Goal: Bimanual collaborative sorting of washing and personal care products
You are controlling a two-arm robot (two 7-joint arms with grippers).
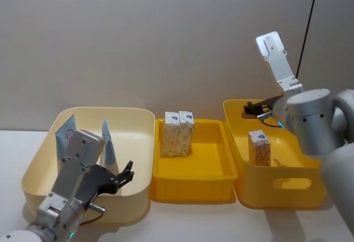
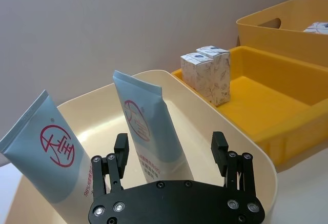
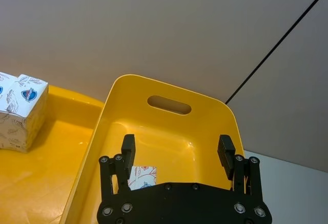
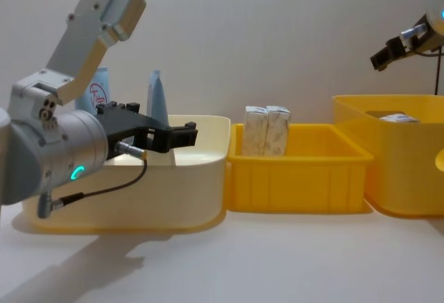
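Note:
Two pale-blue tubes stand leaning in the cream bin at the left. My left gripper hangs open and empty over that bin, its fingers just short of the nearer tube. A pair of cream cartons stands upright at the back of the middle yellow tray. One more carton stands in the right yellow bin. My right gripper hovers open and empty above that bin's far end, with the carton below it.
The three containers sit side by side on a white table against a plain grey wall. The right bin has a handle slot in its far wall. A dark cable runs down the wall behind the right arm.

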